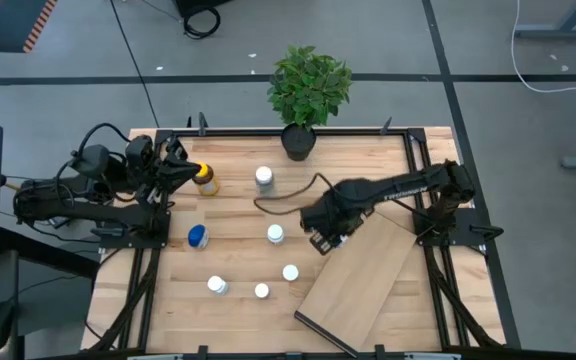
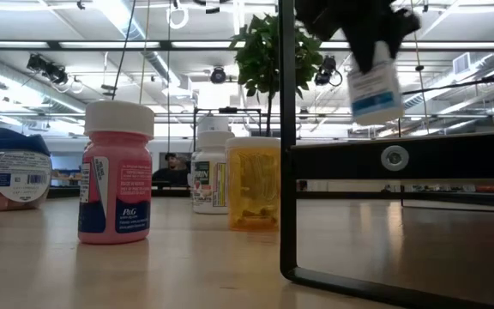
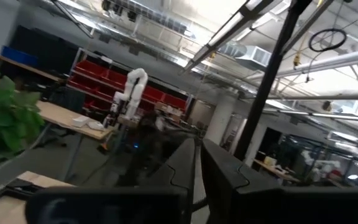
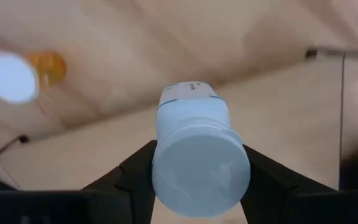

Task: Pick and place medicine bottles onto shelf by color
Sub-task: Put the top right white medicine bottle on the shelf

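Pale plank tabletop point(image 1: 238, 250) in a black frame, grey concrete floor around it, potted green plant point(image 1: 308, 90) at the far edge. Right gripper point(image 1: 325, 238) is clamped on a white-capped white bottle point(image 4: 197, 155), held off the table at the far-left corner of the tilted light-wood shelf board point(image 1: 363, 280) — the other bottles are scattered on the planks. Left gripper point(image 1: 180, 165) sits far left beside the yellow-capped amber bottle point(image 1: 205, 178), fingers together — its wrist view shows mostly the room.

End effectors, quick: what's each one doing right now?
Left end effector: shut, holding nothing, parked at the table's left rear edge near the amber bottle.
Right end effector: closed on a white bottle, held above the shelf.
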